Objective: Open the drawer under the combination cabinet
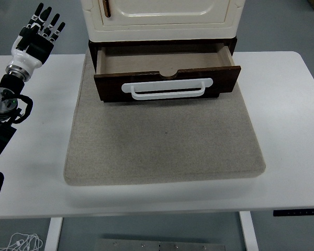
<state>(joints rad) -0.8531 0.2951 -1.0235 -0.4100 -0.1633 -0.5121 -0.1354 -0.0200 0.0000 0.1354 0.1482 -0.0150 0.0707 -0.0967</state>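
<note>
A cream cabinet [165, 15] stands at the back of a grey mat [165, 138]. Under it, a dark brown drawer [167, 78] stands pulled out toward me, its inside empty. A white handle [167, 88] runs across its front. My left hand [39, 31] is raised over the table's left side, well left of the drawer, with its fingers [47, 18] straight, spread and holding nothing. My right arm is out of view.
The white table [288, 104] carries the mat and cabinet. White cables [23, 242] lie on the floor below its near left edge. A black control panel [298, 212] sits on the table's front edge at right.
</note>
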